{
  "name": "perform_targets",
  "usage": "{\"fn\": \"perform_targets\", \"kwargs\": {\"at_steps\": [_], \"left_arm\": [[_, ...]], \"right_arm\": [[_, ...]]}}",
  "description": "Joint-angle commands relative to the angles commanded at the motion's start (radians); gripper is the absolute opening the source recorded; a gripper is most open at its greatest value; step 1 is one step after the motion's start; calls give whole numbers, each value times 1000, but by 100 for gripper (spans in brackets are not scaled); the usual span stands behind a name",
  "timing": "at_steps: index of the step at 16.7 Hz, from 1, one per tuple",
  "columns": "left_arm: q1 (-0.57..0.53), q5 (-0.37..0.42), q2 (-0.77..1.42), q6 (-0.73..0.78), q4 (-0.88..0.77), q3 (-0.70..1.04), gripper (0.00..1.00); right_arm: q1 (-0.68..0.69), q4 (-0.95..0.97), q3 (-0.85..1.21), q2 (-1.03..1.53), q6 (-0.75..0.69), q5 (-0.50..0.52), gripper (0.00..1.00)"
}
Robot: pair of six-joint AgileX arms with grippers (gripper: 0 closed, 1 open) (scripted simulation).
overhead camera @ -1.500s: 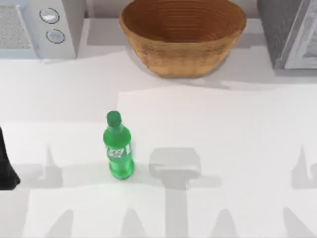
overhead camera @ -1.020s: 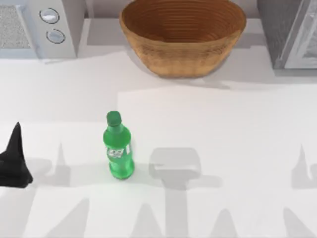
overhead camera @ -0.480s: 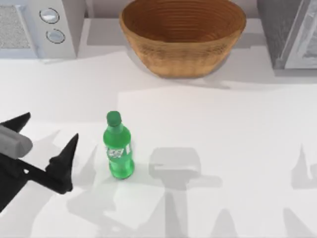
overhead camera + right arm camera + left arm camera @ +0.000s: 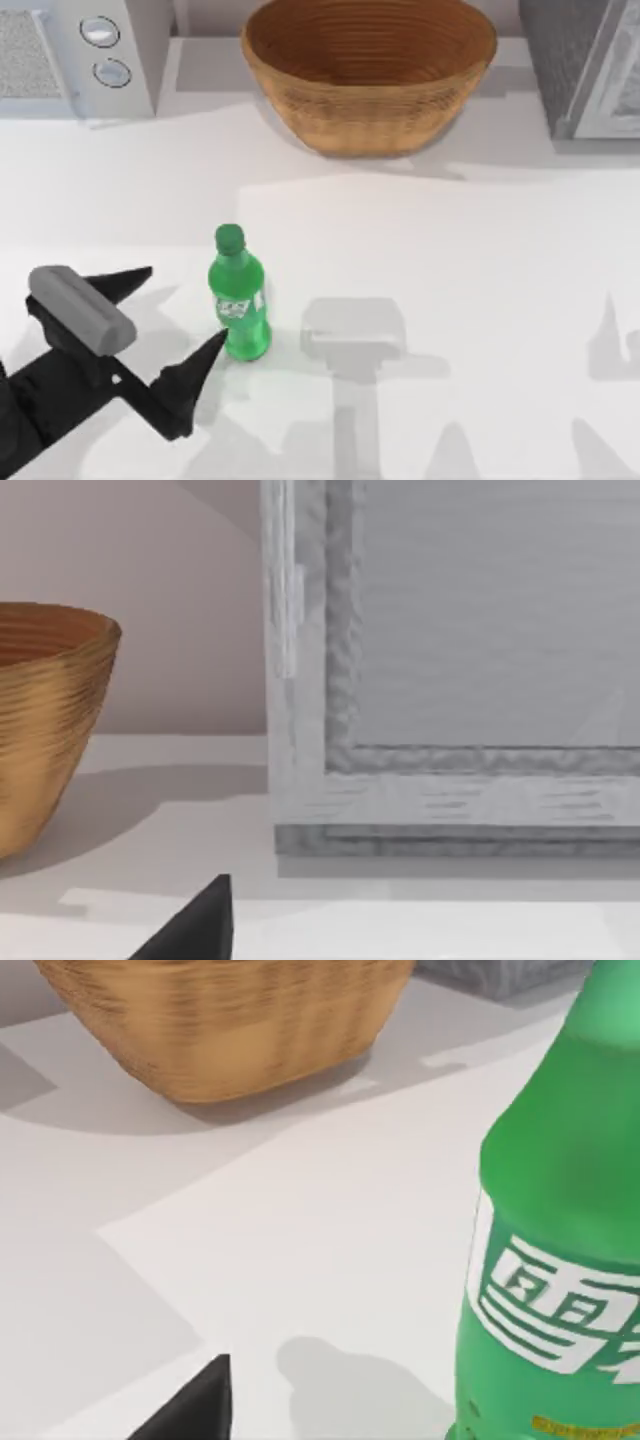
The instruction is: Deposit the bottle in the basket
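Note:
The green bottle (image 4: 238,300) stands upright on the white table, left of centre, with its cap on. My left gripper (image 4: 178,312) is open just to its left, low over the table, and one fingertip (image 4: 212,346) lies close to the bottle's base. In the left wrist view the bottle (image 4: 560,1220) looms near, with the basket (image 4: 220,1030) beyond it. The tan woven basket (image 4: 370,75) sits at the back centre with nothing in it. My right arm is parked at the right; its dark fingertip (image 4: 200,925) sits off to one side, facing the grey cabinet.
A white appliance with two round knobs (image 4: 105,50) stands at the back left. A grey cabinet (image 4: 585,60) stands at the back right and shows close up as the grey cabinet (image 4: 450,660) in the right wrist view. Bare table lies between bottle and basket.
My left arm has swung in from the left edge toward the bottle, fingers spread. The bottle and basket have not moved.

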Motion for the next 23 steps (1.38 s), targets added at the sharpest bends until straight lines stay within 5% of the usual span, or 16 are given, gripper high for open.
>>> {"fn": "perform_targets", "kwargs": {"at_steps": [11,23], "left_arm": [[-24,42,141,9,128,3,100],[-184,-105,355,-29,117,248,100]], "right_arm": [[0,0,0,0,0,0,100],[0,0,0,0,0,0,100]]}}
